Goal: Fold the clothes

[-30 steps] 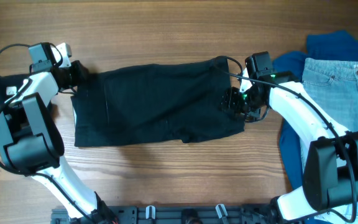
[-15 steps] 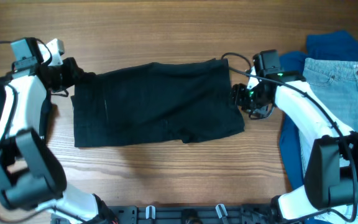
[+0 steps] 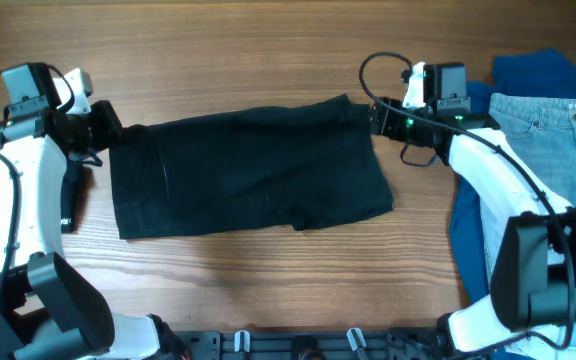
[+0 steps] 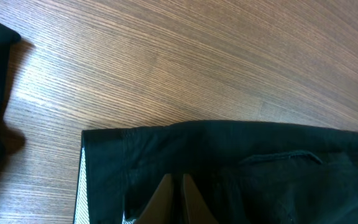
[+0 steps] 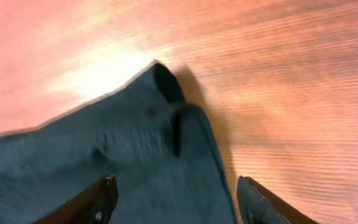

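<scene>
Black shorts (image 3: 248, 165) lie flat on the worktop (image 3: 268, 50); the step appears to be spreading. Your left tool (image 4: 178, 190) pinches their cloth, nearly closed. Your right tool (image 5: 176, 190) gapes empty above a corner. Next, probably grip there and fold.

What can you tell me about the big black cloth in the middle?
The black shorts are plain, matte, soft cloth, spread flat as a wide rectangle on the wooden table. The left gripper pinches their upper left corner with fingers together; the right gripper hangs open at the upper right corner, which is slightly rumpled.
</scene>
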Available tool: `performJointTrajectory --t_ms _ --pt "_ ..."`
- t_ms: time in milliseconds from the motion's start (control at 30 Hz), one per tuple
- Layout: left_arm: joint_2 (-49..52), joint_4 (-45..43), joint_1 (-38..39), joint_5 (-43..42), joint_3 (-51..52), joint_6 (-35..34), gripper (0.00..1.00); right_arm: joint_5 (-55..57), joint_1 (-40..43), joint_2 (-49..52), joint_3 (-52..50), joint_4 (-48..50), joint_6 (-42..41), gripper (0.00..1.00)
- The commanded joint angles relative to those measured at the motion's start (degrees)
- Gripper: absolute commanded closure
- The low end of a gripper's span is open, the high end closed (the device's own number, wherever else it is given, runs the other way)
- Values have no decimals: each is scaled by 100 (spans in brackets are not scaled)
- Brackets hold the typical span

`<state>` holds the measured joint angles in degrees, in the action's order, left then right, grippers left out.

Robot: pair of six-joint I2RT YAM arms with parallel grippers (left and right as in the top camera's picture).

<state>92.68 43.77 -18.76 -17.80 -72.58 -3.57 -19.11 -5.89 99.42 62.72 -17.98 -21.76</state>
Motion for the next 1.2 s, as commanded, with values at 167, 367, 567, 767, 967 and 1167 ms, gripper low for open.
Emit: performJointTrajectory --t_ms 167,367,567,767,967,1167 --pt "-103 9 -9 76 -9 28 96 -1788 -4 1403 -7 1882 -1119 13" --pt "-103 85 -9 76 -9 28 96 -1915 37 1381 -4 2369 -1279 32" --pt "-103 90 -9 76 -9 28 96 -2605 286 1360 -4 2323 -1447 44" --pt "-103 92 -9 76 -9 28 96 -2833 656 1296 103 2249 -1668 49" --pt "-103 94 -9 74 -9 28 96 -2594 345 1296 175 1991 -2037 41" --pt "-103 122 -9 74 -9 28 96 -1934 210 1296 177 2133 -2426 67"
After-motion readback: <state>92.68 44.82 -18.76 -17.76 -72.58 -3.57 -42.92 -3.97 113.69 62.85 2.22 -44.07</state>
